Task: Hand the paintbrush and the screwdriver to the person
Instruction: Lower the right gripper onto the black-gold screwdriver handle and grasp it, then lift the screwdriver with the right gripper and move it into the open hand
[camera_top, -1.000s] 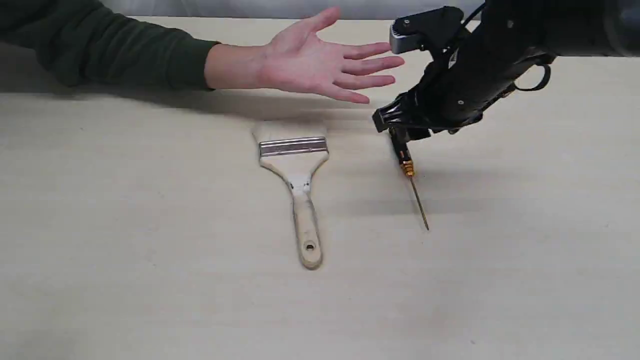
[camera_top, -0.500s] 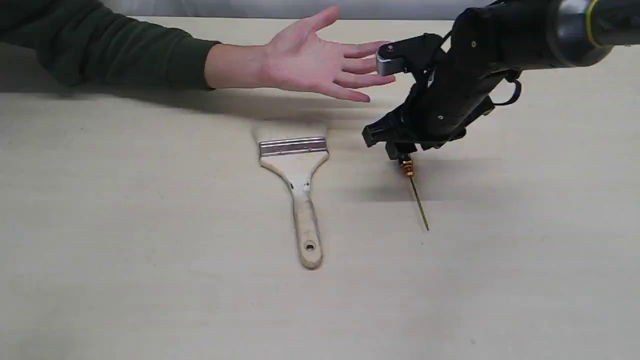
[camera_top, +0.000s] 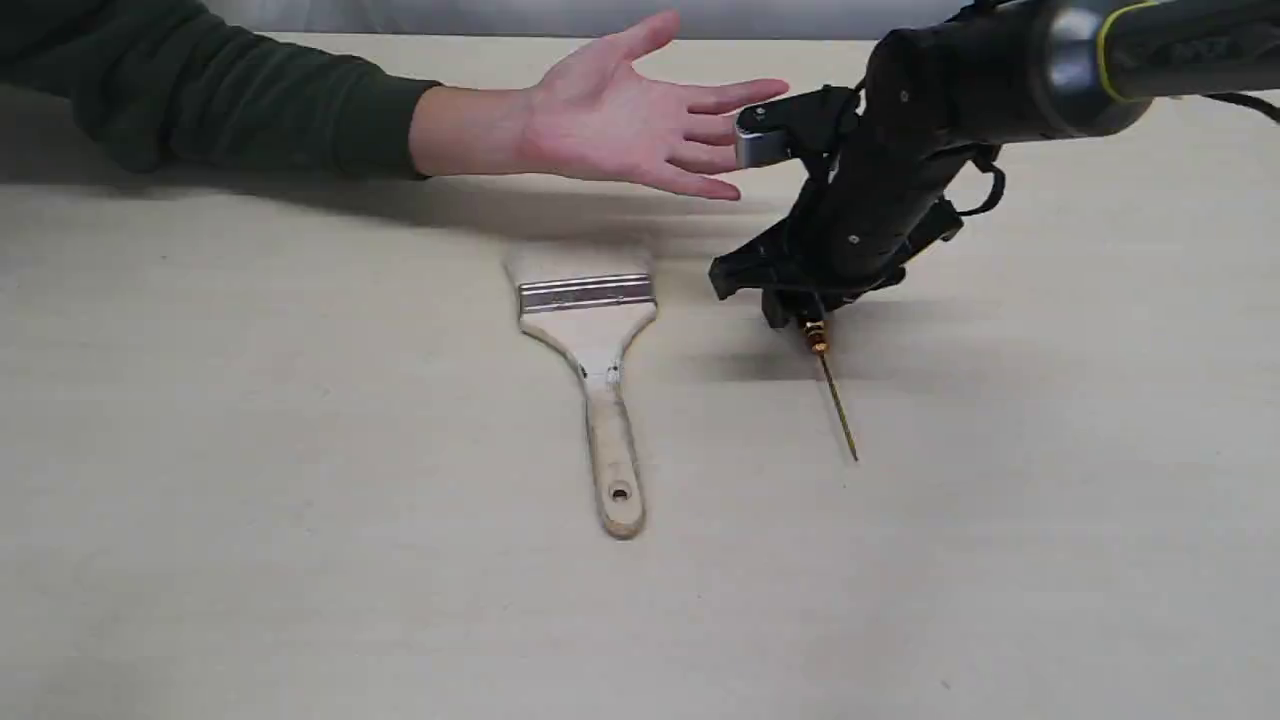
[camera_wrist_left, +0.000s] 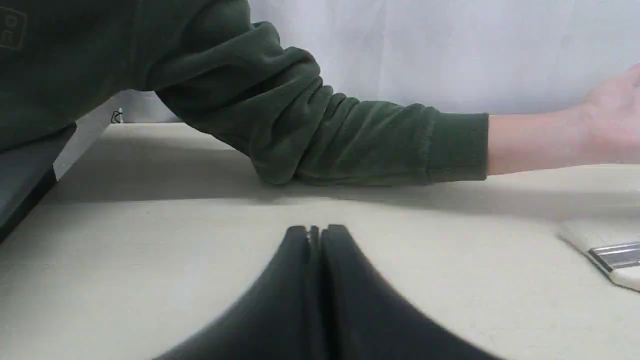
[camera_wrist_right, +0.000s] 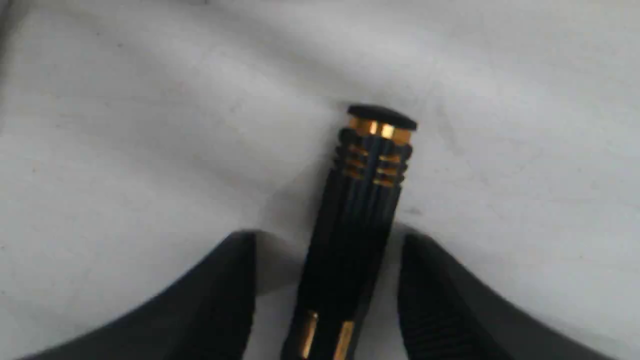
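1. Exterior view: the person's hand (camera_top: 640, 120) is held open, palm up, at about 12 o'clock over the table (camera_top: 250, 450). Its dark green sleeve (camera_top: 200, 90) runs off toward 10 o'clock.
2. Exterior view: the paintbrush (camera_top: 590, 340) lies flat near the middle of the table, at 6 o'clock from the hand. Its pale bristles point to 12 o'clock and its holed wooden handle points to 6 o'clock.
3. Exterior view: the screwdriver (camera_top: 817, 340) lies on the table at 3 o'clock from the paintbrush, apart from it. Its gold collar and thin shaft show, with the tip pointing to about 5 o'clock. The black handle is hidden under the right gripper (camera_top: 790, 305).
4. Exterior view: the right gripper sits low over that handle, at about 5 o'clock from the person's fingertips. Its own dark body hides its jaws here.
5. Left wrist view: the left gripper (camera_wrist_left: 315, 231) is closed on nothing, fingertips pressed together above bare table. Beyond it the sleeve (camera_wrist_left: 350, 135) rests on the table, and a corner of the paintbrush (camera_wrist_left: 610, 255) shows.
6. Right wrist view: the right gripper (camera_wrist_right: 327, 237) has its jaws apart, with one of its fingers (camera_wrist_right: 240, 280) on each side of the ribbed black handle. The screwdriver (camera_wrist_right: 365, 200) lies on the table (camera_wrist_right: 125, 125), and pale tabletop shows in the gap on both sides. The gripper straddles the tool without clamping it, and the gold-ringed cap end reaches past the fingertips.
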